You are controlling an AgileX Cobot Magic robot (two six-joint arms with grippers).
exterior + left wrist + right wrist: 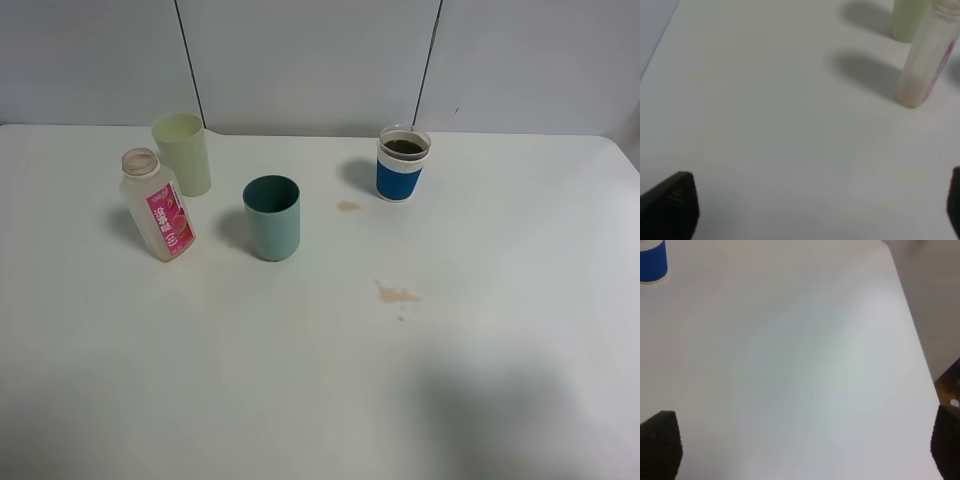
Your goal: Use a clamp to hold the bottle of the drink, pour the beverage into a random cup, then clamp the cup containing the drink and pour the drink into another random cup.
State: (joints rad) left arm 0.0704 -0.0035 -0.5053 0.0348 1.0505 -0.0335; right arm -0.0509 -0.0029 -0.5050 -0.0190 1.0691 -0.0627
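Judging progress: both pours look done, nothing obvious left.
Left gripper (822, 210): spread wide, holding nothing, well apart from bottle.
Right gripper (805, 452): spread wide, nothing held.
Brown spills (397, 294): on white table (300, 380).
Clear plastic pink-labelled bottle (157, 205): upright, uncapped, looks nearly empty.
Teal plastic cup (272, 217): beside bottle, contents unclear.
Pale green cup (183, 152): behind bottle.
Blue-banded white cup (402, 163): far right, holds dark drink.

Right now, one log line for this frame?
left hand open, empty | right hand open, empty | bottle uncapped, upright | blue cup holds dark drink | green cup, teal cup upright | spill stains on table
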